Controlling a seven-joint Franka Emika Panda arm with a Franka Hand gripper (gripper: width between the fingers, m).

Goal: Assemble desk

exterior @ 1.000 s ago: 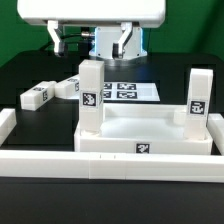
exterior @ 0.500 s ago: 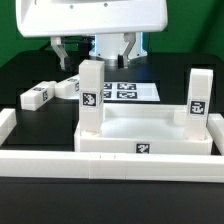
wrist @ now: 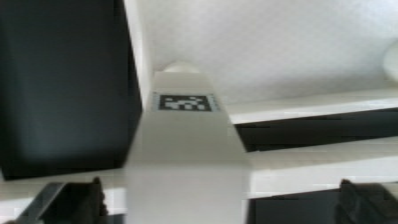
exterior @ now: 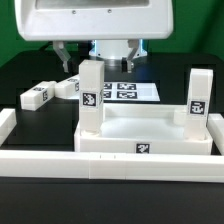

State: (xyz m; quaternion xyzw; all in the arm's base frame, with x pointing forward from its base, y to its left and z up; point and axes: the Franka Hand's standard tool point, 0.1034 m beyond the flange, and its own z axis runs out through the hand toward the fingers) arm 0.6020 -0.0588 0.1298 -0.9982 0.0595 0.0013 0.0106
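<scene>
The white rimmed tabletop (exterior: pixel 150 126) lies in the middle, inside the border wall. Two leg blocks stand upright in its corners, one at the exterior view's left (exterior: pixel 91 98) and one at the right (exterior: pixel 198 92). Two more leg blocks lie flat on the black table at the left (exterior: pixel 35 95) (exterior: pixel 68 86). My gripper (exterior: pixel 95 56) hangs open above and behind the left upright leg. In the wrist view that leg (wrist: pixel 182 150), with a tag on its side, lies between my spread fingertips (wrist: pixel 71 202), apart from both. Nothing is held.
The long low white border wall (exterior: pixel 100 166) runs along the front and up both sides. The marker board (exterior: pixel 128 91) lies flat behind the tabletop. The black table shows around them.
The arm has come down a little, so the fingers hang lower over the left upright leg. The parts have not moved.
</scene>
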